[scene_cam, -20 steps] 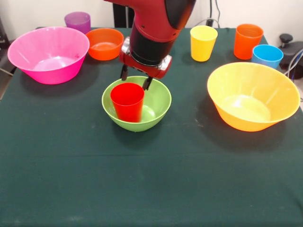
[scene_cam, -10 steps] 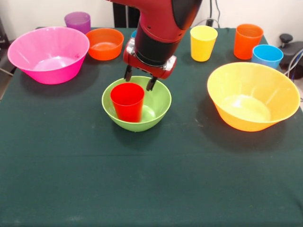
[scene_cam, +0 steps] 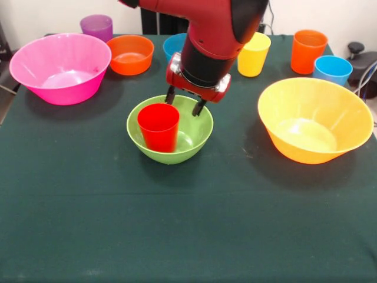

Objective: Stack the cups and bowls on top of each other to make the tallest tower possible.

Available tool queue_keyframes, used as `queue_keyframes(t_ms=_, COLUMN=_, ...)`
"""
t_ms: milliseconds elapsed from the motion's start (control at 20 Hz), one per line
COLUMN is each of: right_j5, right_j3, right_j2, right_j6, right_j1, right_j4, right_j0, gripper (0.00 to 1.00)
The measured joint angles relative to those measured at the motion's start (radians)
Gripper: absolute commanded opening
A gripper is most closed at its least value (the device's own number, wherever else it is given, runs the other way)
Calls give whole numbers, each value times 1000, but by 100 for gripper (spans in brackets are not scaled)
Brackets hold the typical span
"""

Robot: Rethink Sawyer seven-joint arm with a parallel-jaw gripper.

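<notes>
End effector (scene_cam: pixel 184 104) spread, empty; hovers above green bowl (scene_cam: pixel 200 127) holding red cup (scene_cam: pixel 158 126).

Small blue bowl (scene_cam: pixel 175 45): near the table's far edge, only its left part shows, the rest behind the arm (scene_cam: pixel 206 29); yellow cup (scene_cam: pixel 254 54): left side covered by the arm; purple cup (scene_cam: pixel 96 26): base hidden behind the pink bowl (scene_cam: pixel 60 68); light blue cup (scene_cam: pixel 332 69): foot hidden behind the yellow-orange bowl's (scene_cam: pixel 315 119) rim; red cup (scene_cam: pixel 158 127): bottom sunk out of sight inside the green bowl (scene_cam: pixel 194 127); table (scene_cam: pixel 188 224): near edge and both near corners cut off by the picture's edges; arm: upper part cut off at the top edge.
</notes>
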Motion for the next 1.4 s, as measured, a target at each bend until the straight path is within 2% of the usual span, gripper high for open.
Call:
queue_keyframes(t_ms=1000, right_j5=0, right_j3=-66, right_j2=0, right_j6=0, right_j1=43, right_j4=0, right_j0=4, gripper=100)
queue_keyframes(t_ms=1150, right_j5=0, right_j3=-61, right_j2=0, right_j6=0, right_j1=36, right_j4=5, right_j0=4, gripper=100)
queue_keyframes(t_ms=1400, right_j5=9, right_j3=-4, right_j2=0, right_j6=0, right_j1=-27, right_j4=38, right_j0=3, gripper=100)
